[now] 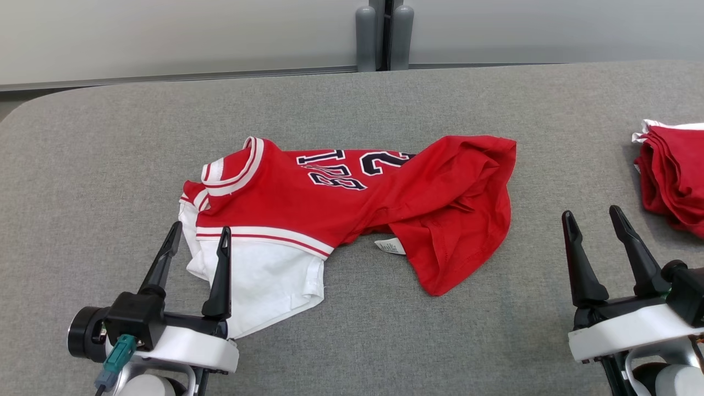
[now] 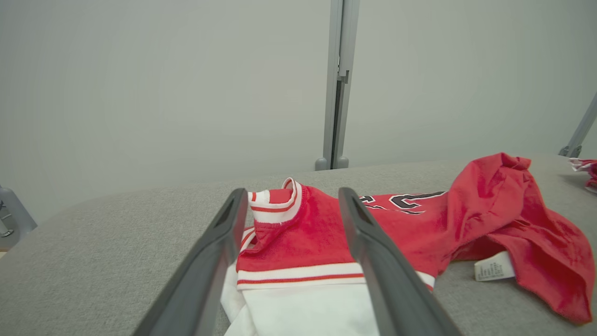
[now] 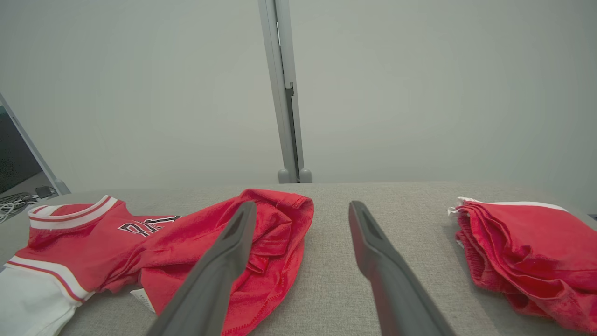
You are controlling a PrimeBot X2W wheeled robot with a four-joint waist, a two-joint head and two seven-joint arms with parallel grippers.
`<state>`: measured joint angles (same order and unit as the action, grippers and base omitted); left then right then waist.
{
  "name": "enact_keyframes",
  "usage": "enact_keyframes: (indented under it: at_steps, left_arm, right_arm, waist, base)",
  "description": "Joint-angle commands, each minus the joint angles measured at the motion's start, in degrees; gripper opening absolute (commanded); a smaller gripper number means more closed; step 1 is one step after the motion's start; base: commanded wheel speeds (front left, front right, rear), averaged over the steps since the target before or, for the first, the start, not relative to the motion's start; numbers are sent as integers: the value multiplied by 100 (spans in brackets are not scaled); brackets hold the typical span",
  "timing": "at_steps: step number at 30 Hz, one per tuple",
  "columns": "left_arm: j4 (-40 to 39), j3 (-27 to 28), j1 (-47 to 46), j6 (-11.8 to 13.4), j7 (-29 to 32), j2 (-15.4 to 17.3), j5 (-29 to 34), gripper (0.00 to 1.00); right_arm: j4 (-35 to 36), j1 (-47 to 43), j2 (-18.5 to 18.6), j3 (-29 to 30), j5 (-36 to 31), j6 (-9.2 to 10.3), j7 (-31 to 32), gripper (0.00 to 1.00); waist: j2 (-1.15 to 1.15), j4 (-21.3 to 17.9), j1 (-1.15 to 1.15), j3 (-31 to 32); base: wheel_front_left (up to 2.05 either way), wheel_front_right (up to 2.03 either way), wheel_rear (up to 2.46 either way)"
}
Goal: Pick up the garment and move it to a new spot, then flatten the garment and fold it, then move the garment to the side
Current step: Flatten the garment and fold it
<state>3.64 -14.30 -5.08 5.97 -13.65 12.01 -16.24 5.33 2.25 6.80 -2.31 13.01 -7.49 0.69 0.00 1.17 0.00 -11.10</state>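
Two grippers are seen low in the head view, each with its fingers spread wide and nothing held between them. The left gripper (image 1: 201, 227) is placed over the near-left end of the garment (image 1: 352, 198), its fingertips above the white part and the red-and-white striped band. The tips do not touch the cloth. The right gripper (image 1: 590, 212) is held above the bare grey counter (image 1: 110, 165), between the garment and a pile of red cloth (image 1: 674, 170) at the right edge, and apart from both.

The garment, a red jersey with white trim and dark numerals, is laid crumpled at the middle of the counter. Its striped end is turned to the left and its red hem end is bunched and folded over to the right. A white care label (image 1: 390, 246) is turned out at its near edge.

In the head view the whole outline of the garment is given from above, with the numerals turned sideways. In the left wrist view a striped ribbed band is seen standing up between the two fingers, with the white part below it. In the right wrist view the folds of the hem end are shown partly behind one finger, and the red pile is shown as layered, with a white edge along its top. A grey post (image 3: 287, 93) is seen against a pale wall (image 3: 140, 70) behind the counter.
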Motion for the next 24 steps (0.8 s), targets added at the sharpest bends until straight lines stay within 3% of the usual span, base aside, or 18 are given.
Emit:
enact_keyframes:
  at_steps: [1, 11, 24]
  left_arm:
    - [-21, 7, 7, 27, -9, 33, -25, 100]
    - [-101, -39, -210, 23, -3, 33, -30, 100]
    - [36, -149, -652, -110, -113, -129, -22, 100]
  right_arm:
    - [28, -49, 4, 11, -23, 0, 21, 100]
    - [-257, 286, 114, -11, 94, 0, 59, 100]
    - [-2257, 1957, 507, -726, 398, 0, -128, 100]
  waist:
    - [0, 0, 0, -5]
    - [0, 85, 0, -251]
    - [0, 400, 0, -807]
  base:
    - [0, 0, 0]
    - [0, 0, 0]
    - [0, 0, 0]
